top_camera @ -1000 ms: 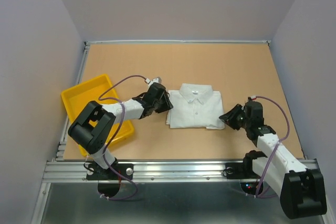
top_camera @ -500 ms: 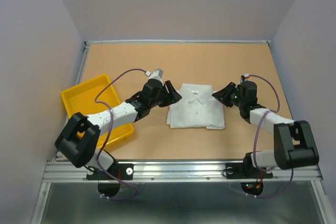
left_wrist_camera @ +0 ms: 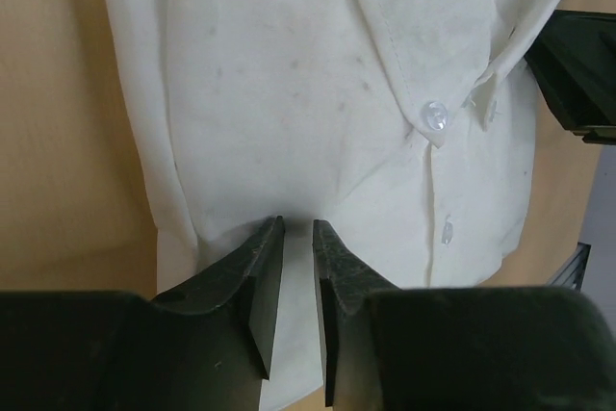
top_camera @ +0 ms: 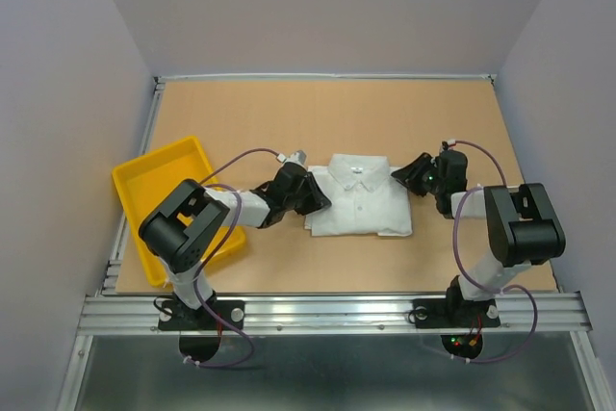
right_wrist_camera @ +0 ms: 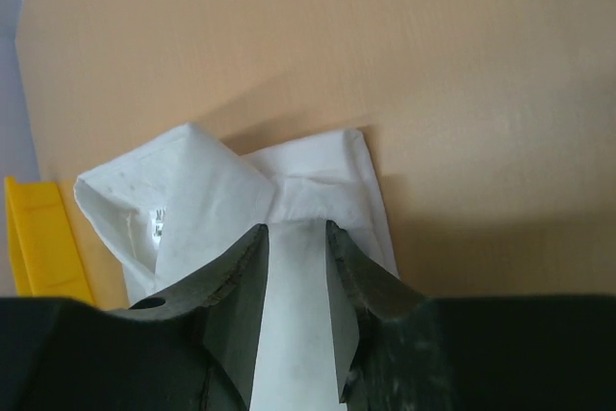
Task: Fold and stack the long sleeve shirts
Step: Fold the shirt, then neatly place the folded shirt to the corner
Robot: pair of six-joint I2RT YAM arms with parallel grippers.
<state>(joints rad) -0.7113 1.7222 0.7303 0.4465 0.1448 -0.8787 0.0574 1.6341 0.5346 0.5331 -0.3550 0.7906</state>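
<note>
Flanking one folded white shirt [top_camera: 358, 203]: left fingers [top_camera: 314, 194], right fingers [top_camera: 408, 177], both narrowly parted, grip unclear; one yellow tray [top_camera: 159, 185].

Robot lab cell: plain grey walls [top_camera: 327, 7] box in a desk [top_camera: 385, 113]; in front of the left gripper [top_camera: 322, 197], an aluminium rail [top_camera: 327, 313] carries bolted arms [top_camera: 241, 207].

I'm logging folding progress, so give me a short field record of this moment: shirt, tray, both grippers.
shirt: white, folded, button front up, collar on far side
tray: yellow, left of shirt, not touching it
left gripper: at shirt's left edge, jaws narrow, grip unclear
right gripper: at shirt's right far corner, jaws narrow, grip unclear
</note>
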